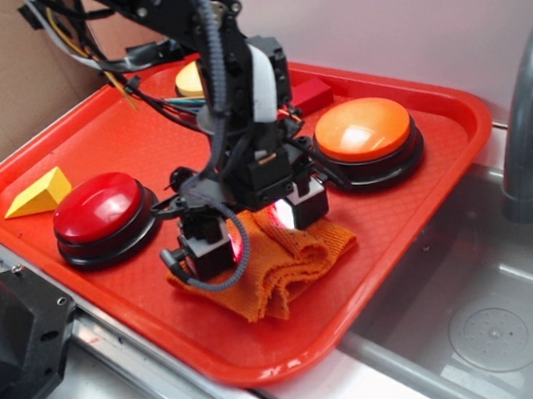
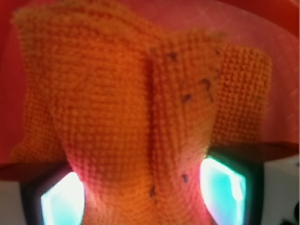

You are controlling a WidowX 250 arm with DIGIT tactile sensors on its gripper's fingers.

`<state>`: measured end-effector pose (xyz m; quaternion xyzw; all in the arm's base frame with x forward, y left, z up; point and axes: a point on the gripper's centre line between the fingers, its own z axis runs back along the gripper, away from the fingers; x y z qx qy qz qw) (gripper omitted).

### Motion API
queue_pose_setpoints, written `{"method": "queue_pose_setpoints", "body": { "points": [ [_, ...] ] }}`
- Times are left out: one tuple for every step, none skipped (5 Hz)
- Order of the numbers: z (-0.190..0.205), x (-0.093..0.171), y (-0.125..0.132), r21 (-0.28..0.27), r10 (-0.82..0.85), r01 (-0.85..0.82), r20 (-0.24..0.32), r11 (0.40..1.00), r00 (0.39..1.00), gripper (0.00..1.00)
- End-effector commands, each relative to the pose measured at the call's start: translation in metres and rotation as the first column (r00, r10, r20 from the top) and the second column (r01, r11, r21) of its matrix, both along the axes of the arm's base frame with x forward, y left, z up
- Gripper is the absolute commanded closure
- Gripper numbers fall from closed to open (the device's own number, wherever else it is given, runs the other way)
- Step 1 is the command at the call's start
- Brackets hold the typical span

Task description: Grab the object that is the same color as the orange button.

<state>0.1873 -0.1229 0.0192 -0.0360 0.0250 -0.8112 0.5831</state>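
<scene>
While the black WidowX gripper (image 1: 256, 231) sat low over the soft orange ribbed knitted cloth (image 1: 297, 258), the wrist view showed its fingers (image 2: 63, 199) apart with a bunched ridge of knit between them, probably touching, though blur hid the contact. Risk: jaws closing on one loose fold, so the cloth would slip or trail on lifting. The cloth lay near the front edge of the red plastic tray (image 1: 450, 132), between the red-domed button (image 1: 101, 212) and the round domed orange push button (image 1: 364, 132). A grey metal sink (image 1: 489, 319) and faucet (image 1: 525, 115) stood to one side, cardboard behind.
</scene>
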Motion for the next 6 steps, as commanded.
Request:
{"method": "queue_pose_setpoints", "body": {
  "points": [
    [0.003,-0.019,0.013,0.005,0.116,-0.118,0.094,0.993,0.989,1.0],
    [0.021,-0.013,0.016,0.001,0.224,-0.23,0.22,0.973,0.949,1.0],
    [0.029,-0.012,0.014,-0.031,0.311,-0.314,0.271,0.949,0.911,1.0],
    [0.045,-0.007,0.013,-0.041,0.463,-0.474,0.3,0.88,0.834,1.0],
    [0.081,-0.001,0.015,-0.098,0.668,-0.674,0.295,0.732,0.683,1.0],
    [0.131,-0.002,0.035,-0.058,0.821,-0.839,0.253,0.542,0.513,1.0]
  ]
}}
